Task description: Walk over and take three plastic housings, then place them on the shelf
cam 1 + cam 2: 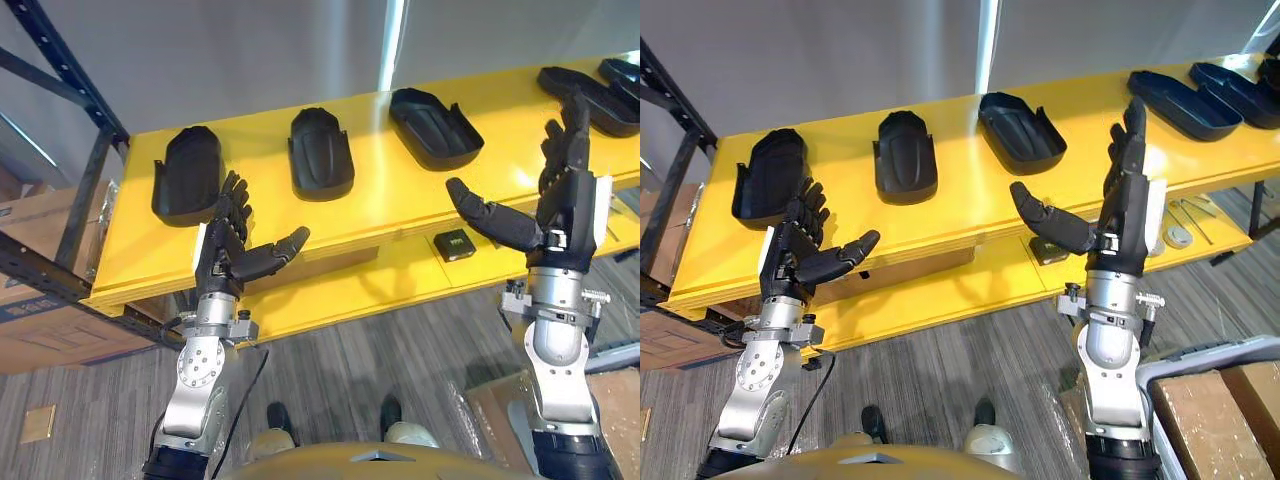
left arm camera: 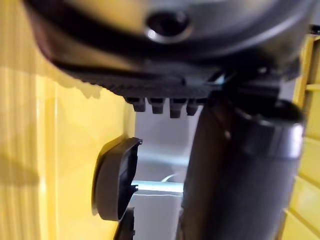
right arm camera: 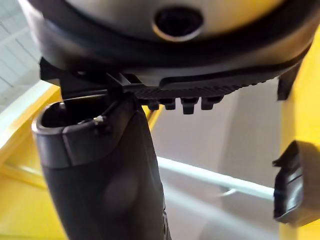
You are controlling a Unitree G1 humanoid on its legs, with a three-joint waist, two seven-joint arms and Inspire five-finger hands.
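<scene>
Three black plastic housings lie in a row on the yellow shelf board (image 1: 300,215): one at the left (image 1: 187,174), one in the middle (image 1: 320,153), one to the right (image 1: 433,127). My left hand (image 1: 228,248) is raised in front of the shelf edge, just below the left housing, open and holding nothing. My right hand (image 1: 560,200) is held up at the right, fingers straight, thumb out, open and apart from the housings. One housing's edge (image 2: 114,180) lies past my left hand in the left wrist view, and another housing's edge (image 3: 295,182) in the right wrist view.
More black housings (image 1: 590,95) lie at the shelf's far right. A small black box (image 1: 454,244) and some tools (image 1: 1185,220) sit on the lower yellow shelf. Dark shelf uprights (image 1: 70,90) stand at the left, cardboard boxes (image 1: 1215,405) on the floor at lower right.
</scene>
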